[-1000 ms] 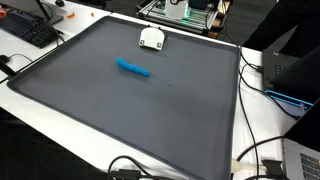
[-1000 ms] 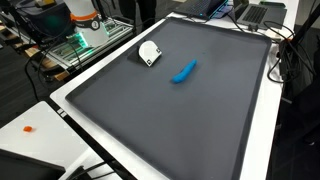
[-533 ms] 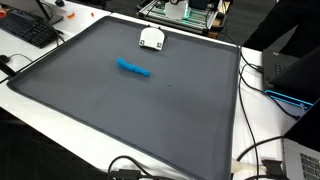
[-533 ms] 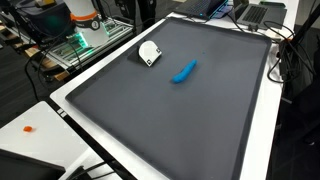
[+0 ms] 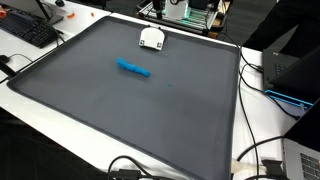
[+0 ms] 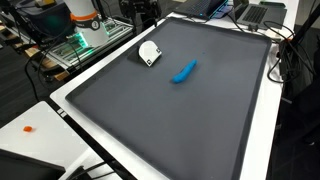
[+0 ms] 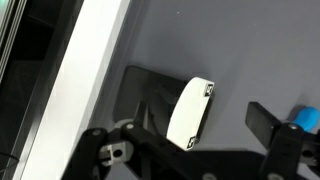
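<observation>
End effector (image 7: 185, 138) hangs open above the white box (image 7: 191, 113) near the counter's (image 5: 150, 120) edge by the robot, blue thing (image 5: 133, 68) well apart. I reckon a crooked descent could clip the box and shove it off.

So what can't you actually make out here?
Blue thing: wrist view, cut off by the right edge; in both exterior views too small to say what it is.
White box: markings blurred in the wrist view, too small in both exterior views.
Gripper: wrist view, dark, largely cut off by the bottom edge.
Table: both exterior views, corners cut off by the picture edges.
</observation>
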`<state>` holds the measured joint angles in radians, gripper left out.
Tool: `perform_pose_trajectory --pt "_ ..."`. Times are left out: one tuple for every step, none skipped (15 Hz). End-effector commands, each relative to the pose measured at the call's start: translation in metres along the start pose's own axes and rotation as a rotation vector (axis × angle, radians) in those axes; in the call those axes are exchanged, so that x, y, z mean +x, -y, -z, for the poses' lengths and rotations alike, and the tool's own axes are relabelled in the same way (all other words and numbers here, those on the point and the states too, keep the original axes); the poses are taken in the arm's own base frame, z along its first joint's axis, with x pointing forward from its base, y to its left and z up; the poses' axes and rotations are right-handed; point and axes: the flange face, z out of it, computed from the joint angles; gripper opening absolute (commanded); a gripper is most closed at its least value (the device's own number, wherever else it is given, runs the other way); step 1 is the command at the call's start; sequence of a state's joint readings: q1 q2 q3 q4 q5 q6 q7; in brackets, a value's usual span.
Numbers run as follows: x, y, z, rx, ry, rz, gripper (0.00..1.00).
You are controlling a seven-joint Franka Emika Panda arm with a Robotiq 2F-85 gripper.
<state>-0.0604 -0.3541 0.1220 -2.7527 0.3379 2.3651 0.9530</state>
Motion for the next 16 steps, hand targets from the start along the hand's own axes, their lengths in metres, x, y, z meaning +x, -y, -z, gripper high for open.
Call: perform_pose_trajectory --pt "0.007 0.005 -0.022 0.003 -0.004 -0.088 1.0" --pt "0.008 0.006 -0.028 -0.001 -0.01 -0.091 1.0" --pt "0.008 0.006 -0.033 -0.006 -0.011 -0.089 1.0" --pt "0.009 0.007 -0.039 -0.01 -0.015 -0.078 1.0" --pt "0.01 0.008 -0.043 -0.013 -0.023 -0.076 1.0" --pt "0.011 0.008 -0.047 -0.013 -0.024 -0.075 1.0" --pt "0.012 0.009 -0.05 -0.014 -0.025 -0.076 1.0" --pt "0.013 0.009 -0.053 -0.016 -0.031 -0.076 1.0" --pt "0.014 0.009 -0.056 -0.015 -0.034 -0.077 1.0" --pt "0.015 0.01 -0.059 -0.011 -0.04 -0.082 1.0" --pt "0.017 0.01 -0.061 -0.007 -0.044 -0.087 1.0" --pt "0.019 0.011 -0.063 0.0 -0.05 -0.099 1.0" --pt "0.02 0.012 -0.064 0.007 -0.057 -0.106 1.0" --pt "0.022 0.012 -0.065 0.013 -0.064 -0.111 1.0" --pt "0.024 0.013 -0.067 0.019 -0.071 -0.119 1.0" --pt "0.025 0.013 -0.069 0.021 -0.082 -0.124 1.0"
